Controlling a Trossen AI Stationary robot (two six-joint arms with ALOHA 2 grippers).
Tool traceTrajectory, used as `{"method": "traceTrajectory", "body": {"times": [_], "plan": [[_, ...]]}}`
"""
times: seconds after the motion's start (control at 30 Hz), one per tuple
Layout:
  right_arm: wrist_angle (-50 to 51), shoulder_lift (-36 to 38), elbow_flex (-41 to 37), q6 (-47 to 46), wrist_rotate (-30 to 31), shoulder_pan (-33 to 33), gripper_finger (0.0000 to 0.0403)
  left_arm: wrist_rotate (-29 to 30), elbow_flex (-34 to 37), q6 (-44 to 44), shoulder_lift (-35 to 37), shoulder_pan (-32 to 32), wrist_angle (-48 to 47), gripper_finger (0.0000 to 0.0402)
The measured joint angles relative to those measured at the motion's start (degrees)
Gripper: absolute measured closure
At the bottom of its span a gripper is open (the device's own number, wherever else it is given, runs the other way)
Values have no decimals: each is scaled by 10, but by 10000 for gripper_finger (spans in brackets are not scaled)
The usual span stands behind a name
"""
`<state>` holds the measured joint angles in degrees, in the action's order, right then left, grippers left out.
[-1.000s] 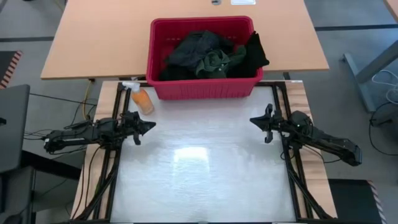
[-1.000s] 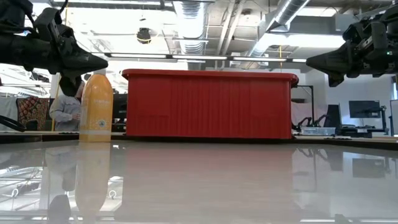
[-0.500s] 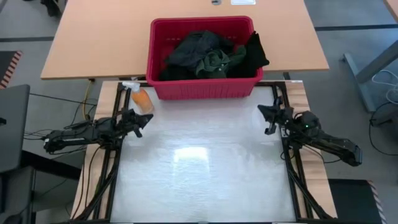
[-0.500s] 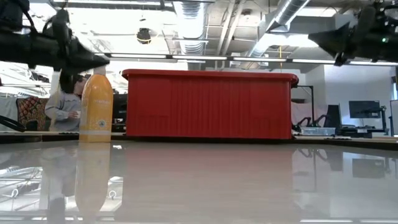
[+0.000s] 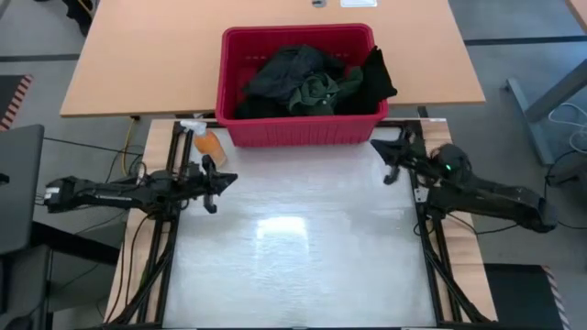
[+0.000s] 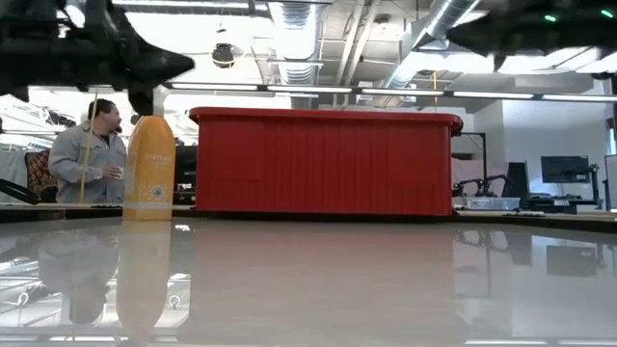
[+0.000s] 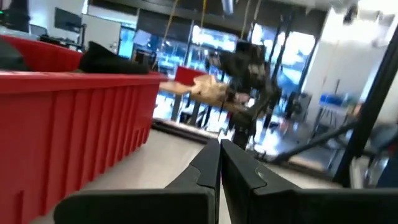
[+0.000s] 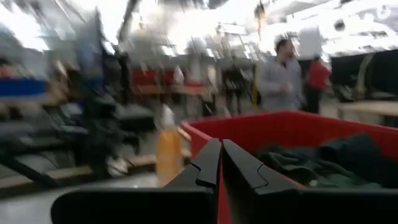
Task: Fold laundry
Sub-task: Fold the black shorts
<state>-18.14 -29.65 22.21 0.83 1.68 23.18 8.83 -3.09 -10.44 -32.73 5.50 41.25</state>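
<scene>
Laundry (image 5: 312, 82) hidden behind basket (image 6: 323, 162) wall, low view

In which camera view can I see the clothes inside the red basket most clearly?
The high view: it looks straight down into the red basket and shows the whole pile of laundry. The low view shows only the basket wall. The right wrist view shows dark cloth over the rim; the left wrist view shows one dark piece on the rim.

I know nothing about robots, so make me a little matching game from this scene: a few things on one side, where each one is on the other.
Things:
1. laundry
2. orange bottle
3. left gripper
4. right gripper

Places:
A. near the basket's right front corner
B. inside the red basket
C. over the table's left side
D. beside the basket's left front corner

Pairs: 1-B, 2-D, 3-C, 4-A
</scene>
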Motion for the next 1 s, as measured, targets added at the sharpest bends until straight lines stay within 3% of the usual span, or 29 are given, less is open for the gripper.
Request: {"method": "traceTrajectory", "body": {"times": [0.23,0.43,0.6,0.77,1.0], "plan": [[174,-235,251,27,28,53,351,-32,-88,27,-171,-3,-23,401],[342,-432,492,41,28,118,297,-40,-128,27,-266,-24,-53,401],[414,-592,653,11,28,163,213,-39,-143,51,-301,-54,-53,399],[450,-726,787,-15,21,199,133,-36,-157,64,-311,-79,-53,370],[447,-873,916,-82,13,217,93,-31,-158,45,-311,-86,-57,287]]}}
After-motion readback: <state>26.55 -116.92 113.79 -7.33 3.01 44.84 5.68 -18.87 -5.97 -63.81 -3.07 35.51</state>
